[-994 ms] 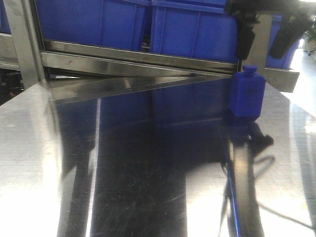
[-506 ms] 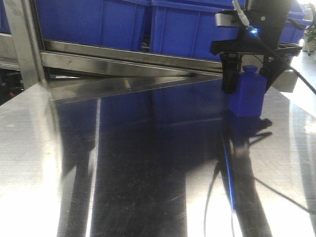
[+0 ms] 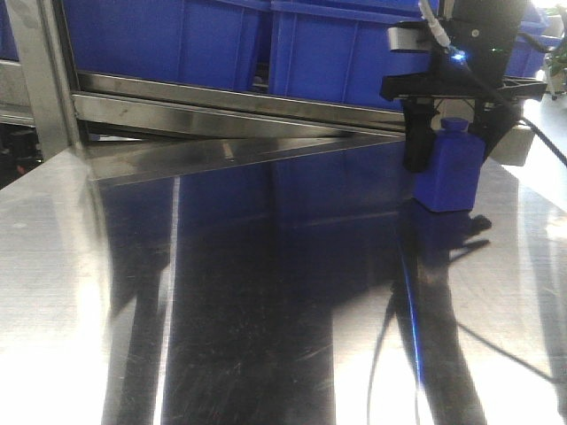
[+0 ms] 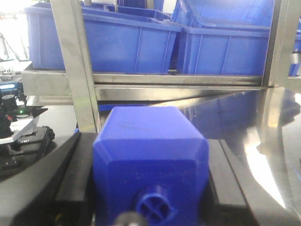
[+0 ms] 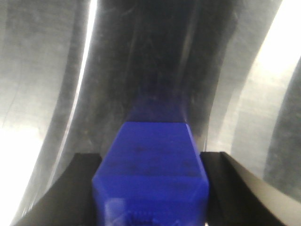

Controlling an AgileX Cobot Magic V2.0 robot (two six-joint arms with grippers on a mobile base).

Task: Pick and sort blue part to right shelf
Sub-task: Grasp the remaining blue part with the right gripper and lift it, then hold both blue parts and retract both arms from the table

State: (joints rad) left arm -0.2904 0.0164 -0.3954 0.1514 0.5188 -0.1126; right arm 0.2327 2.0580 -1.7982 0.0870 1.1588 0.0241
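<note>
Exterior front-facing: we list the right gripper [image 3: 449, 155] at the far right of the steel table [image 3: 266, 310]. It points down, with its dark fingers on either side of the upright blue part [image 3: 450, 177] and pressed to its flanks. The part's base sits on the table or just off it; we cannot tell which. Beyond the far table edge runs the right shelf [image 3: 230, 99], a stainless rack carrying large blue bins [image 3: 168, 40]. The left gripper does not show in this view. By our judgement the step in hand is the pick, with the grip made and the lift not yet plain.

Left wrist-mounted: the left gripper [image 4: 149, 165] pinches a second blue part [image 4: 150, 141], which lies lengthwise between the fingers with its round cap [image 4: 153, 205] toward the camera. Ahead we note the rack's steel upright [image 4: 75, 66], its horizontal rail and the bins behind. Dark equipment [image 4: 19, 136] stands off to the left.

Right wrist-mounted: blurred. The blue part [image 5: 150, 160] fills the gap between the black fingers [image 5: 84, 188], which lie against both its sides, with bare table [image 5: 47, 70] beneath.

As we judge it, the next move calls for raising the part clear of the table and carrying it toward the far rack. The rack's front rail and the bin walls stand in the way, so height is needed before any travel. The plastic looks smooth, so a loose hold might let it slip.
</note>
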